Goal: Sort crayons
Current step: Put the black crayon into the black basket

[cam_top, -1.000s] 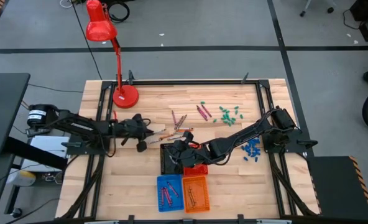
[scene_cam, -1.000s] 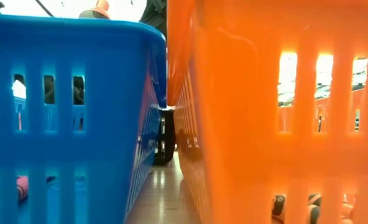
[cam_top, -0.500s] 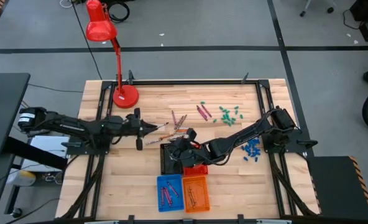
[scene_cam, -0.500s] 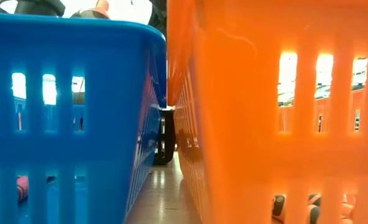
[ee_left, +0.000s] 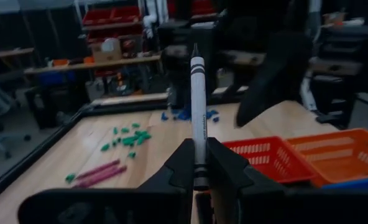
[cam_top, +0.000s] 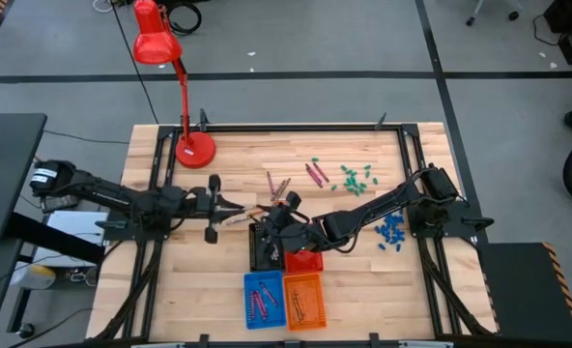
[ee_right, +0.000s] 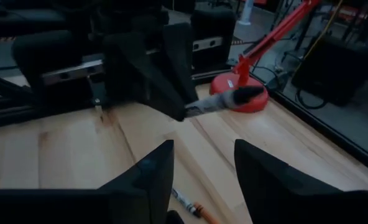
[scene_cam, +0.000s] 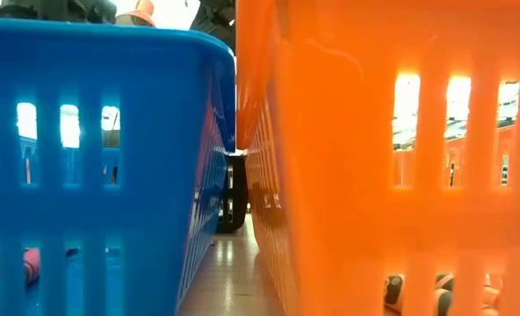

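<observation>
Handover or carry step, by the look of it: left end effector [ee_left: 199, 163] is clamped narrow on a grey crayon [ee_left: 198, 112], gripped near its lower end so most of the stick pokes out past the fingertips toward the right arm. In the high view the left end effector [cam_top: 230, 210] sits mid-table, just left of the black basket [cam_top: 261, 253], with the held crayon pointing right. Right end effector [cam_top: 284, 217] is close by, just over the black and red baskets [cam_top: 306, 261], fingers part open and empty [ee_right: 199, 163]; its wrist view shows the left arm's fingers with the crayon tip facing it, a gap between the two. Another crayon [ee_right: 190, 203] lies on the table below the right fingers. Loose crayons [cam_top: 278, 186] sit near table centre, a maroon pair [cam_top: 315, 173] farther right; green pieces [cam_top: 354, 178] and blue pieces [cam_top: 392, 232] are off to the right. Blue basket [cam_top: 263, 298] and orange basket [cam_top: 302, 299] at the near edge already hold some sticks. Next move, judged: either right fingers close on the free end before the left lets go, or left carries the grey crayon to its basket; which basket takes grey I can't tell. Alignment along the thin stick is the tricky part.
</observation>
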### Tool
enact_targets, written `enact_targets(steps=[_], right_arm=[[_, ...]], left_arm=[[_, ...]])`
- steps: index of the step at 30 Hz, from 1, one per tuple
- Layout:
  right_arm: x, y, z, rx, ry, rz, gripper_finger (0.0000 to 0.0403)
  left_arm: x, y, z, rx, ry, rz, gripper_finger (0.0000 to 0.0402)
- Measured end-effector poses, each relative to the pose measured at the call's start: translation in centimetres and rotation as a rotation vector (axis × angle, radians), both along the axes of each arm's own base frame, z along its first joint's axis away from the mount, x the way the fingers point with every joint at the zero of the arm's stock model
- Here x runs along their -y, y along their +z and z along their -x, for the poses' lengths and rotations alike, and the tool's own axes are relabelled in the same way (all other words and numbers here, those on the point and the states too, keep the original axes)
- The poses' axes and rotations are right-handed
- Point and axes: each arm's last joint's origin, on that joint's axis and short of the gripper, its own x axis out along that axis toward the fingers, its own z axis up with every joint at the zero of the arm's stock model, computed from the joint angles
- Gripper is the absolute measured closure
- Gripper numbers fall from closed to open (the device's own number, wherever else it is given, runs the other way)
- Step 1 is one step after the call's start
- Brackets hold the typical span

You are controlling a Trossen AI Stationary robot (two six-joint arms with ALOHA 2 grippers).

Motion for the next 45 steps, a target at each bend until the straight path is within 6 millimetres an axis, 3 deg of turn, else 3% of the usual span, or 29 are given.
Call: enact_targets(steps=[21, 38, 45], right_arm=[[-0.6, 2.3, -0.8, 0.159, 0.154, 0.083, 0.0246], [-0.3, 2.7, -1.1, 0.201, 0.242, 0.059, 0.0361], [-0.3, 2.7, -1.1, 0.200, 0.240, 0.058, 0.0366]], left_arm=[[1.7, 1.0, 0.3, 0.106, -0.101, -0.003, 0.0363], [2.3, 1.4, 0.5, 0.144, -0.137, 0.010, 0.0362], [2.3, 1.4, 0.5, 0.142, -0.137, 0.019, 0.0362]])
